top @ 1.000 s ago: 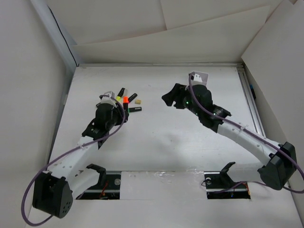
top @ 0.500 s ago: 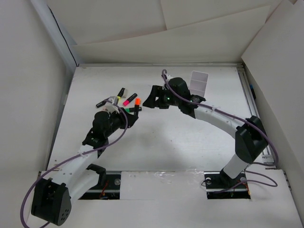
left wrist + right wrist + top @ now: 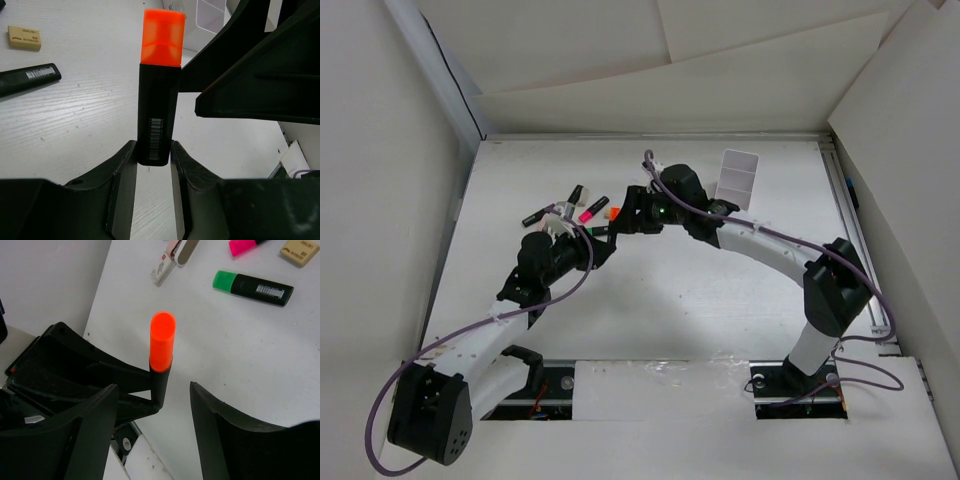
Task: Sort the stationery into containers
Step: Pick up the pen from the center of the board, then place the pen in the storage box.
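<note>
Pinching the orange highlighter [image 3: 159, 95] by the butt of its black barrel with the left tool [image 3: 152, 159], jaws pressed onto the two narrow edges, orange cap thrust out above the table [image 3: 75, 125] and toward the right tool [image 3: 152, 390]. Spread wide on that side, one finger to each flank of the cap, apparently touching nothing yet. Probably light, stiff and hard-shelled. Smooth plastic, so likely to slide or swivel when gripped at one end only. Best taken on the black barrel just below the cap, across the flat faces, squarely and with modest force. Better not taken on the cap itself: rounder, glossier, perhaps prone to pulling off. Enough free barrel between cap and left fingers for a second grip, though with some risk of knocking finger against finger in a handover. Lying on the table beyond the held marker: a green highlighter [image 3: 252, 287], a pink highlighter [image 3: 241, 246], a tan eraser [image 3: 300, 251] and a pale pen-like thing [image 3: 172, 257], all well apart from both tools and none between them. Off to the right rear in the top view, the white box [image 3: 738, 178], divided into compartments, contents too small to tell. No obstacle visible on the way there except the right arm's own elbow and cable.
</note>
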Tool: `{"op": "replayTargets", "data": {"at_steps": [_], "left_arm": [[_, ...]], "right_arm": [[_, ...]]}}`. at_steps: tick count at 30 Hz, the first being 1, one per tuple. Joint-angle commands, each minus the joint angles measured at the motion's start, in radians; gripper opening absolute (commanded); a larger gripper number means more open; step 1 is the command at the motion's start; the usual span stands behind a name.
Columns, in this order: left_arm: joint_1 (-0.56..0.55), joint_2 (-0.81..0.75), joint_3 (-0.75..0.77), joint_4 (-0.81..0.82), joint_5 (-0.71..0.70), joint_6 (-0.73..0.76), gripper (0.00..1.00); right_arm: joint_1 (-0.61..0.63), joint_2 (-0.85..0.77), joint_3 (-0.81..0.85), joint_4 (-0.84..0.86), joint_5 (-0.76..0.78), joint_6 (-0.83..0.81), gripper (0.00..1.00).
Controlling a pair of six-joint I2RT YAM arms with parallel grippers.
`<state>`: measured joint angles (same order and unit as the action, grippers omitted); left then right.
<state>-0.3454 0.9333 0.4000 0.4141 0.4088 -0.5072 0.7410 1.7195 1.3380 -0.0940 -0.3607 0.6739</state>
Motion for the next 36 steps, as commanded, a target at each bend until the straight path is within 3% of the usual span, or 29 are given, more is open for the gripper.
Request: {"op": "replayTargets", "data": {"at_steps": [1, 3, 12, 16, 21, 23, 25, 27, 36], "left_arm": [[-0.001, -0.004, 0.003, 0.046, 0.03, -0.005, 0.11], [-0.001, -0.004, 0.003, 0.046, 0.039, -0.005, 0.11], [-0.018, 0.016, 0.003, 0.046, 0.061, -0.005, 0.11], [-0.096, 0.016, 0.033, -0.003, -0.04, 0.024, 0.11], [-0.106, -0.004, 0.045, -0.026, -0.085, 0.024, 0.12], [-0.106, -0.013, 0.045, -0.026, -0.094, 0.015, 0.2], [-0.106, -0.013, 0.045, -0.015, -0.103, 0.004, 0.39], [-0.106, -0.022, 0.045, -0.015, -0.113, 0.004, 0.99], [-0.106, 0.021, 0.056, 0.06, -0.194, -0.028, 1.0]], "right_arm": [[0.004, -0.018, 0.052, 0.053, -0.011, -0.005, 0.63], [0.004, -0.018, 0.052, 0.053, 0.003, -0.005, 0.62], [-0.037, 0.094, 0.141, 0.08, -0.055, -0.005, 0.33], [-0.037, 0.129, 0.15, 0.089, -0.066, 0.004, 0.23], [-0.037, 0.129, 0.15, 0.099, -0.057, 0.004, 0.07], [-0.037, 0.117, 0.139, 0.099, -0.044, 0.004, 0.02], [-0.046, 0.092, 0.127, 0.099, -0.023, 0.004, 0.0], [-0.058, 0.072, 0.113, 0.099, 0.006, 0.004, 0.0], [-0.281, -0.038, 0.058, 0.099, 0.072, -0.005, 0.0]]}}
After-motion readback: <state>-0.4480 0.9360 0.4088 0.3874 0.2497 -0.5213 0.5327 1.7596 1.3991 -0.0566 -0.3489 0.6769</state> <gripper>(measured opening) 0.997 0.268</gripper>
